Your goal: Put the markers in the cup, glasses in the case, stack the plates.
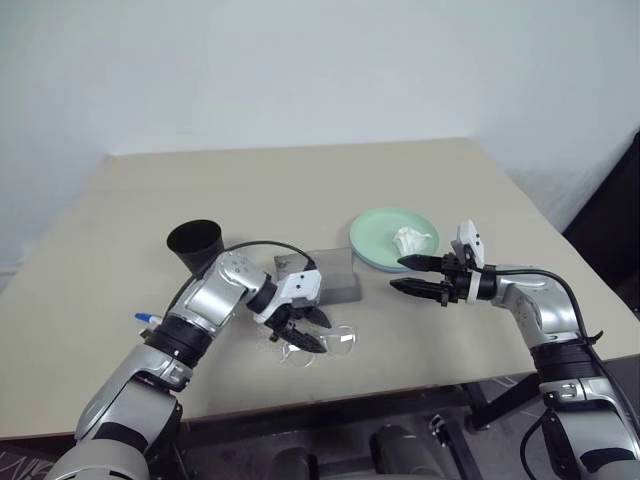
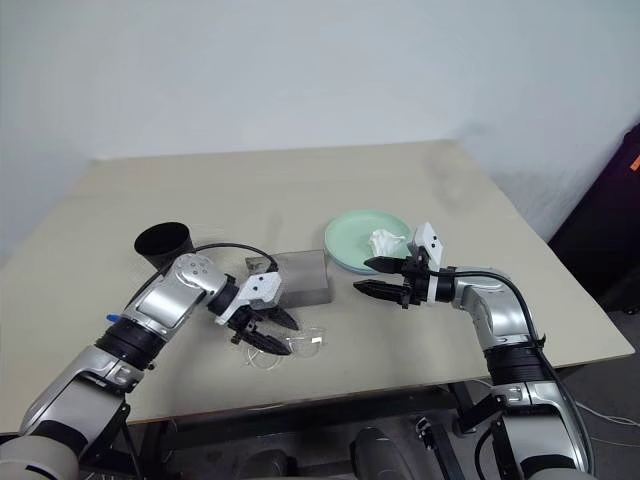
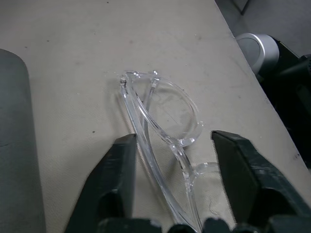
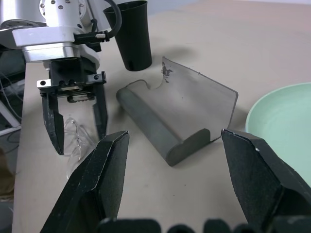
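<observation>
Two black fingers of my left gripper (image 1: 303,333) pointed down at the glasses (image 3: 163,127), one on each side. From the left wrist I saw the clear frame lying flat on the table (image 1: 420,170), with one lens and the folded arms running between the fingers (image 3: 119,179). The fingers stood apart and I could not see them pressing the frame, so I could not tell if they had a grip on it.

Just behind the glasses lay the case (image 4: 172,121), a grey box lying open, with its lid tipped up. The black cup (image 1: 196,245) stood upright near the case, on the left side of the table. Beside my left arm a blue marker tip (image 1: 147,319) poked out on the left part of the table; I could not see the rest of it.

My right gripper (image 1: 412,274) hung above the table, well to the right of the case, pointing left toward it. Its fingers (image 4: 252,170) were spread wide and held nothing.

Behind that gripper sat the green plate (image 1: 378,236), with a small white lump of tissue (image 1: 411,239) on it. I could not tell whether another plate lay under it.
</observation>
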